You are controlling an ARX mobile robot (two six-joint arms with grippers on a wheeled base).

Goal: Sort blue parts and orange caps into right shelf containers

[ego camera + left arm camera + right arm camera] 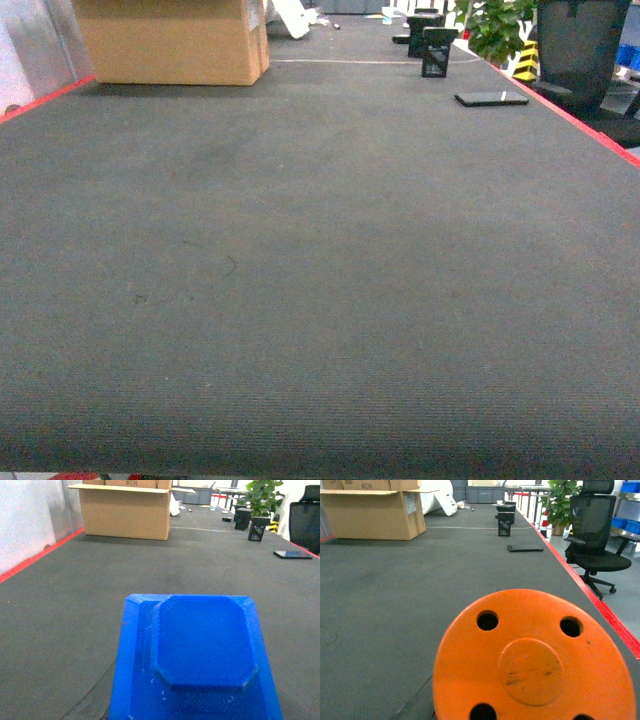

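Note:
A blue part (200, 640), blocky with a raised octagonal face, fills the lower middle of the left wrist view right in front of the camera and hides the left fingers. An orange cap (530, 665), a round disc with several holes and a raised centre, fills the lower right wrist view the same way and hides the right fingers. Both pieces hang at the near edge of the grey table (320, 300), held off its surface. Neither arm shows in the head view. Blue crates (631, 526) on a rack show at the far right; I cannot tell whether they are the containers.
A large cardboard box (170, 40) stands at the far left of the table. Far right lie a black phone (491, 98) and black holders (438, 50). A red strip (590, 125) marks the table's right edge. A black office chair (592, 530) and a plant (559, 502) stand beyond.

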